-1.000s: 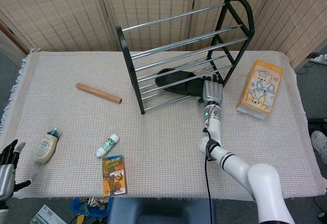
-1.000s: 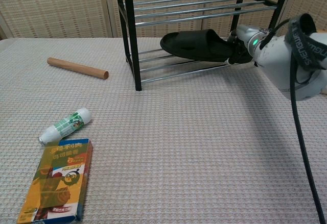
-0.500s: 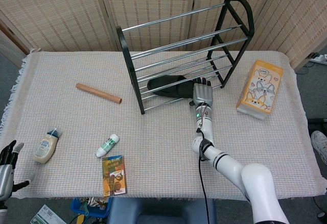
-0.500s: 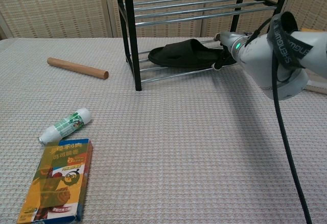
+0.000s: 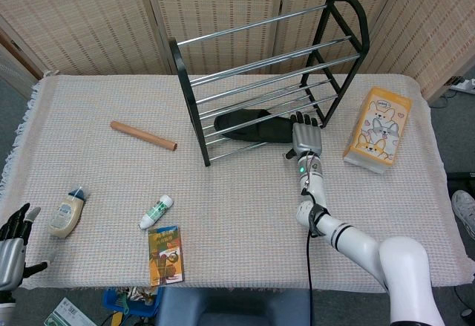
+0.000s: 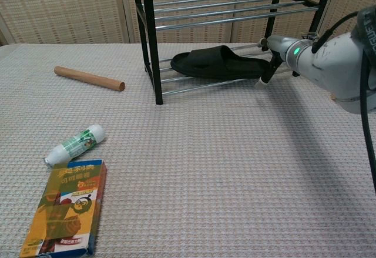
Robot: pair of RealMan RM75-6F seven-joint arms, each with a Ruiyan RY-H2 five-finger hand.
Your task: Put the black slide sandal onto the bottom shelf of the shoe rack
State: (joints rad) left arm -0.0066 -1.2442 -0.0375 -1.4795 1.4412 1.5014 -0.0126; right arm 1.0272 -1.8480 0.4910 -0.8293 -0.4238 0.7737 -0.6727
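Black slide sandal lies flat on shoe rack bottom rails, frame centre, long axis along the bars | right hand just right of its heel end, fingers spread, holding nothing | left hand lower left, far, open | matte rubber sole, chrome bars, woven cloth

woven folding screens behind a cloth-covered table

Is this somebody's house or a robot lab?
Probably a robot test setup, not a home: a shoe rack stands on a cloth-covered table among unrelated items, with woven folding screens behind.
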